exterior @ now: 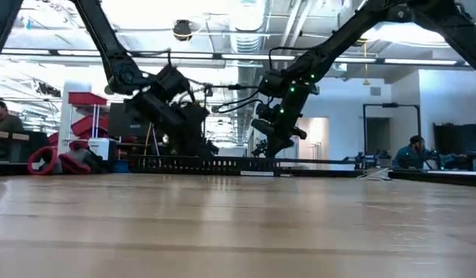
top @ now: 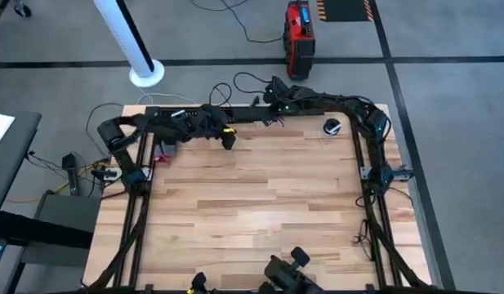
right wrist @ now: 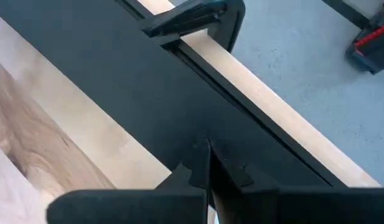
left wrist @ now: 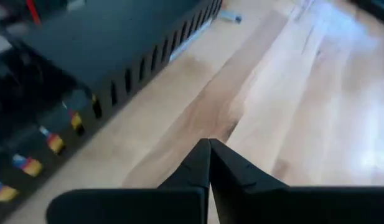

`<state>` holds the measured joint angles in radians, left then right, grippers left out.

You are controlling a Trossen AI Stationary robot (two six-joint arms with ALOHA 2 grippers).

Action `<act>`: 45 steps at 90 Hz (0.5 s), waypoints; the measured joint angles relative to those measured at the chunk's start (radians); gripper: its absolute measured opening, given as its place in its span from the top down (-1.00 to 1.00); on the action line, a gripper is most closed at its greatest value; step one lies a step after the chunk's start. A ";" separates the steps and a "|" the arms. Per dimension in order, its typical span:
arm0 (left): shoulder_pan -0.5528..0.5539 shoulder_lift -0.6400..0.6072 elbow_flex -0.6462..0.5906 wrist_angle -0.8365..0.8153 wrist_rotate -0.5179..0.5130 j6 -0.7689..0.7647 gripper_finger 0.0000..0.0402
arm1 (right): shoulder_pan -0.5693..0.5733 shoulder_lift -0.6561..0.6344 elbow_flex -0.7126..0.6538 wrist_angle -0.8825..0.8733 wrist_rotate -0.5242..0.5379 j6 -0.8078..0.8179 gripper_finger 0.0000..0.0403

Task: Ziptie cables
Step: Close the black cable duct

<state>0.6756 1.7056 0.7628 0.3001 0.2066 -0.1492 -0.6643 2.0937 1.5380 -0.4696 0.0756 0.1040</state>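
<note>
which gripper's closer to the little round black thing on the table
Right. The right gripper hovers at the far edge just left of the round black object; the left gripper is farther left.

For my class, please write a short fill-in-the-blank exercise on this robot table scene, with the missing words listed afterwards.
1. In its wrist view, the left end effector has its fingers pressed ____.
2. The left end effector hovers over bare ____ tabletop, beside the slotted black channel.
3. In its wrist view, the right end effector sits over a flat ____ strip along the table's far edge.
4. From above, a red case stands on the ____ beyond the table.

Missing words: together; wooden; black; floor
</note>
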 joint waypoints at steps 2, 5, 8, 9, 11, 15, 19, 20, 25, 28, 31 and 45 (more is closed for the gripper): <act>0.006 -0.019 0.000 -0.018 -0.012 0.009 1.00 | 0.000 0.000 0.002 -0.001 0.000 0.000 1.00; 0.015 -0.048 0.000 -0.046 -0.039 0.024 1.00 | 0.000 0.000 0.002 -0.002 0.000 -0.001 1.00; 0.027 -0.081 0.000 -0.075 -0.073 0.036 1.00 | 0.000 0.000 0.002 -0.004 0.000 -0.004 1.00; 0.032 -0.094 0.000 -0.086 -0.084 0.040 1.00 | 0.000 0.000 0.002 -0.005 0.000 -0.005 1.00; 0.042 -0.117 0.000 -0.108 -0.106 0.048 1.00 | 0.000 0.000 0.002 -0.007 0.000 -0.008 1.00; 0.063 -0.161 0.000 -0.154 -0.159 0.062 1.00 | 0.000 0.000 0.003 -0.010 0.000 -0.009 1.00; 0.093 -0.200 0.000 -0.206 -0.201 0.069 1.00 | 0.000 0.001 0.003 -0.013 -0.001 -0.012 1.00; 0.102 -0.208 0.000 -0.219 -0.209 0.071 1.00 | 0.000 0.001 0.003 -0.013 -0.001 -0.013 1.00; 0.152 -0.242 0.000 -0.284 -0.236 0.074 1.00 | 0.000 0.001 0.003 -0.014 -0.001 -0.023 1.00; 0.186 -0.256 0.000 -0.320 -0.238 0.074 1.00 | 0.000 0.001 0.003 -0.014 -0.001 -0.026 1.00; 0.217 -0.262 0.000 -0.349 -0.238 0.074 1.00 | 0.000 0.001 0.003 -0.014 -0.002 -0.027 1.00; 0.322 -0.238 0.000 -0.441 -0.203 0.099 1.00 | 0.000 0.001 0.003 -0.017 -0.002 -0.035 1.00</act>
<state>0.9980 1.4676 0.7628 -0.1412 0.0039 -0.0506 -0.6640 2.0949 1.5406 -0.4866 0.0734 0.0688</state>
